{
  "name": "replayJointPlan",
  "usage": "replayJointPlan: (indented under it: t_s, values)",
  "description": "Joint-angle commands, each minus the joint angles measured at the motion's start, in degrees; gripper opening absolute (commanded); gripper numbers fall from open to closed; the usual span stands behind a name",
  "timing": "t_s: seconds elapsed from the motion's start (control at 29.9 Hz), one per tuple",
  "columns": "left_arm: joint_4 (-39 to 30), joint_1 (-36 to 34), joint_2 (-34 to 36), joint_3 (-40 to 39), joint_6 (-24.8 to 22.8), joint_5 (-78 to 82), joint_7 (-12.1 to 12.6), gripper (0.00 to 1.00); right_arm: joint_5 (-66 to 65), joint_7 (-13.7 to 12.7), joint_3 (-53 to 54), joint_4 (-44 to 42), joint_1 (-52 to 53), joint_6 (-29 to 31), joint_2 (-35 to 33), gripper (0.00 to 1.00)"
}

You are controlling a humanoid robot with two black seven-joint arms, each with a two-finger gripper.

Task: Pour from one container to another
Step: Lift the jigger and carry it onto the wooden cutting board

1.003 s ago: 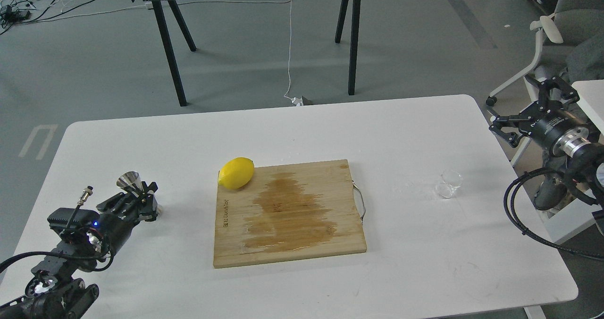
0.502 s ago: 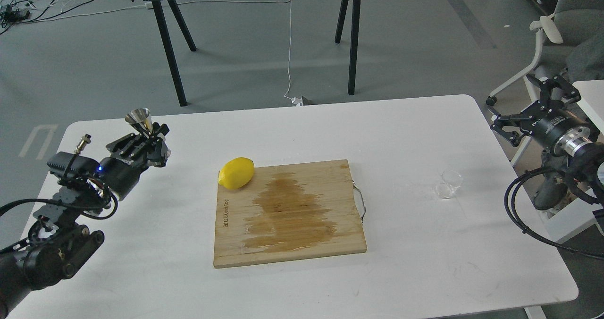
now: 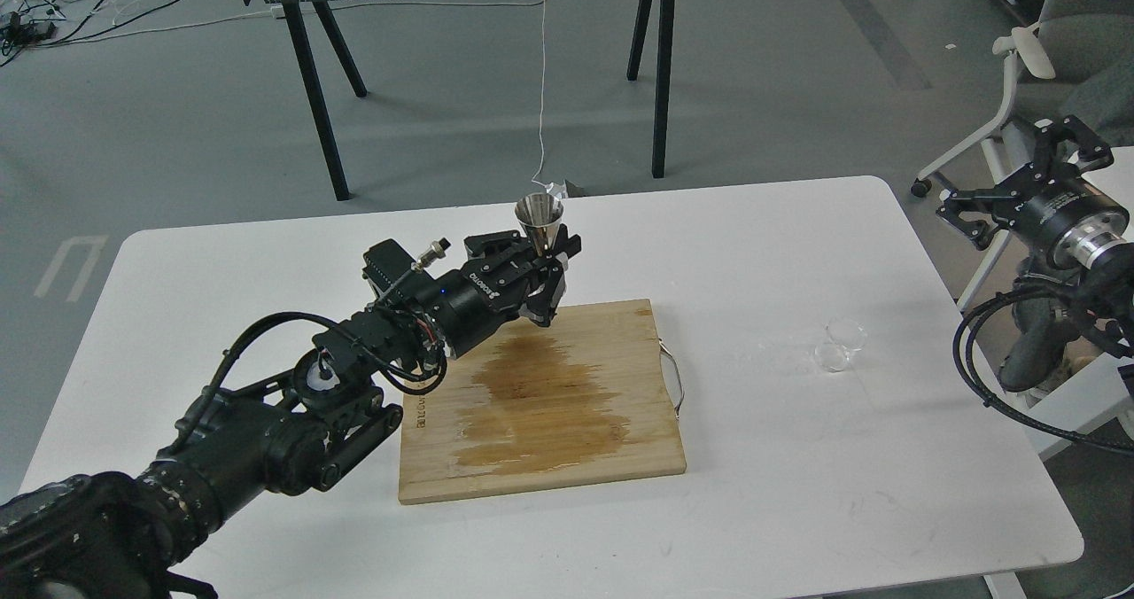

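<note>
Your left fingers (image 3: 542,267) clamped on jigger (image 3: 539,218) waist, upright over board (image 3: 549,404) — loose grip, it tips. Right fingers (image 3: 1019,187) apart, clear cup (image 3: 840,345) well below them — easily knocked.

Shiny steel jigger (image 3: 539,218), clear cup (image 3: 840,346), tan wood board (image 3: 567,422) w/ dark brown stain, white table (image 3: 762,253), black arms.

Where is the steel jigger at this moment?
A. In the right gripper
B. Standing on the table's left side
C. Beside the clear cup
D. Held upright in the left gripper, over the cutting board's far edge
D: the left gripper is shut on the jigger, mouth up, over the cutting board; the clear cup sits alone to the right.
</note>
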Motion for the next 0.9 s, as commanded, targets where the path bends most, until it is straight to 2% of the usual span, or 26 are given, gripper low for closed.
replayJointPlan:
  t_s: [0.0,0.13,0.33,0.67,0.87]
  values:
    - [2.6,2.8,-0.6,0.4,0.0,0.8,0.0,0.04,-0.1,0.0,-0.3,-0.4,0.4,0.0,0.0,0.99]
    - [7.0,4.0,-0.6,0.3,0.0,1.6,0.0,0.04,-0.1,0.0,-0.4,-0.4,0.4,0.0,-0.1,0.99]
    - [7.2,6.5,-0.6,0.6,0.0,1.6,0.0,0.04,-0.1,0.0,-0.5,-0.4,0.2,0.0,0.0,0.99]
    - [-2.5,8.1,-0.6,0.6,0.0,1.7,0.0,0.05,-0.1,0.0,-0.8,-0.4,-0.3,0.0,0.5,0.99]
    - [-3.6,8.2,-0.6,1.3,0.0,1.8,0.0,0.05,-0.1,-0.1,-0.8,-0.4,-0.3,0.0,0.2,0.99]
